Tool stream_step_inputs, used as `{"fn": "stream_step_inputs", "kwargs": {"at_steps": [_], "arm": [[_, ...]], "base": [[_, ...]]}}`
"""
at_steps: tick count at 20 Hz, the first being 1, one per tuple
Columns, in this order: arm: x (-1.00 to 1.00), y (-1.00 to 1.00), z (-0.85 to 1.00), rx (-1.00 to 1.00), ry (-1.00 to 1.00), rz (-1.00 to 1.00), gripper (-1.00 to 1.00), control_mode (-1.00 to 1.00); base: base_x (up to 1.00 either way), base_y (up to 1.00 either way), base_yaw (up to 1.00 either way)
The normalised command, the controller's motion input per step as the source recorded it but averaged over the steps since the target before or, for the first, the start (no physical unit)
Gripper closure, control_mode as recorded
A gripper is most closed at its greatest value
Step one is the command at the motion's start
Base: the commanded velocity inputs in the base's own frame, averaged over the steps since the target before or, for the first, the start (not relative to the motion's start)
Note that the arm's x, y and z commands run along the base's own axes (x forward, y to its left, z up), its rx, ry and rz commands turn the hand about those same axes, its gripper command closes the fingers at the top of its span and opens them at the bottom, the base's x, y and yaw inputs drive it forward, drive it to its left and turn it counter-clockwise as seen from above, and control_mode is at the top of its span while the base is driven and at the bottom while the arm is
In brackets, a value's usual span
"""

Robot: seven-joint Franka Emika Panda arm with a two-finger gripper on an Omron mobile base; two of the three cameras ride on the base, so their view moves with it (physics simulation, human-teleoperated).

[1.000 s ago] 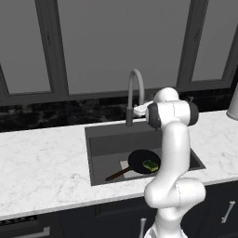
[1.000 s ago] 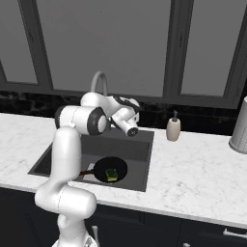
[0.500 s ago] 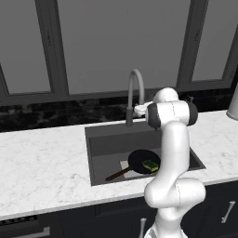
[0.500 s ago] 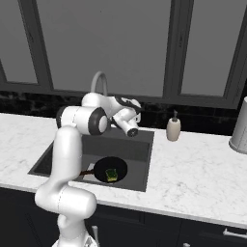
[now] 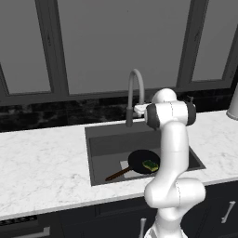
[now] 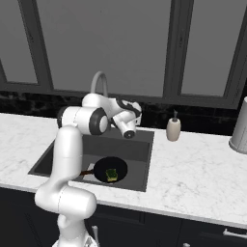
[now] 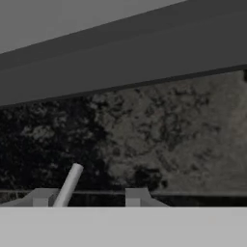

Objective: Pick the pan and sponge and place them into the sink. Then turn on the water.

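The black pan [image 5: 141, 161] [image 6: 111, 169] lies in the dark sink [image 5: 107, 148] [image 6: 137, 144], its reddish-brown handle pointing toward the front left. The yellow-green sponge [image 5: 150, 164] [image 6: 112, 174] rests inside the pan. My gripper [image 5: 138, 109] [image 6: 136, 111] [image 7: 89, 197] hovers at the back of the sink, beside the base of the grey gooseneck faucet [image 5: 135, 90] [image 6: 99, 83], facing the dark backsplash. It is open, and a thin grey lever [image 7: 68, 185] stands between its fingertips, close to the left one. The water is out of view.
A beige soap dispenser [image 6: 173, 129] stands on the white marble counter [image 5: 42, 167] [image 6: 193, 169] right of the sink. A metal canister [image 6: 240, 126] [image 5: 233, 102] sits at the far right. Dark windows rise behind the backsplash.
The hand has edged slightly lower beside the faucet. Pan and sponge have stayed put in the sink.
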Motion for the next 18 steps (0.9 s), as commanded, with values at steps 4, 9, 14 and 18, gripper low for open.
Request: {"fn": "stream_step_inputs", "kwargs": {"at_steps": [4, 9, 14, 18], "arm": [[0.38, -0.76, 0.00, 0.10, 0.00, -0.07, 1.00, -1.00], [0.34, -0.79, 0.00, 0.11, 0.00, -0.03, 1.00, -1.00], [0.26, -0.93, 0.00, 0.17, 0.02, 0.00, 1.00, -1.00], [0.25, -1.00, 0.00, 0.23, 0.06, 0.00, 1.00, -1.00]], "base": [[0.00, 0.00, 0.00], [0.00, 0.00, 0.00], [0.00, 0.00, 0.00], [0.00, 0.00, 0.00]]}}
